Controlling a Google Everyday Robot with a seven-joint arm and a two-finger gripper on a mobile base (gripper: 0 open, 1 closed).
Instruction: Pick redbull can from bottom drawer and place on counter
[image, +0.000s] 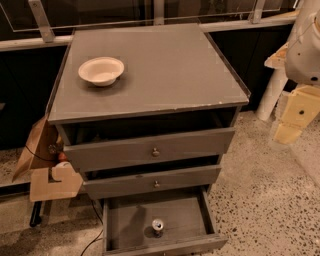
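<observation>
The redbull can (158, 227) stands upright on the floor of the bottom drawer (131, 220), near its front middle, silver top up. The bottom drawer is pulled out the farthest of the three. The counter (165, 65) is the flat grey top of the cabinet, with pale chipped edges. My gripper (292, 121), cream-coloured under the white arm (305, 45), hangs at the far right edge of the view. It is beside the cabinet above the height of the counter, well away from the can and holding nothing that shows.
A cream bowl (101, 70) sits on the counter's left middle part. Two knobbed drawers (155, 151) above stand slightly pulled out. Brown cardboard pieces (47, 175) and a black cable (92, 240) lie left of the cabinet. A white post (272, 92) stands at right.
</observation>
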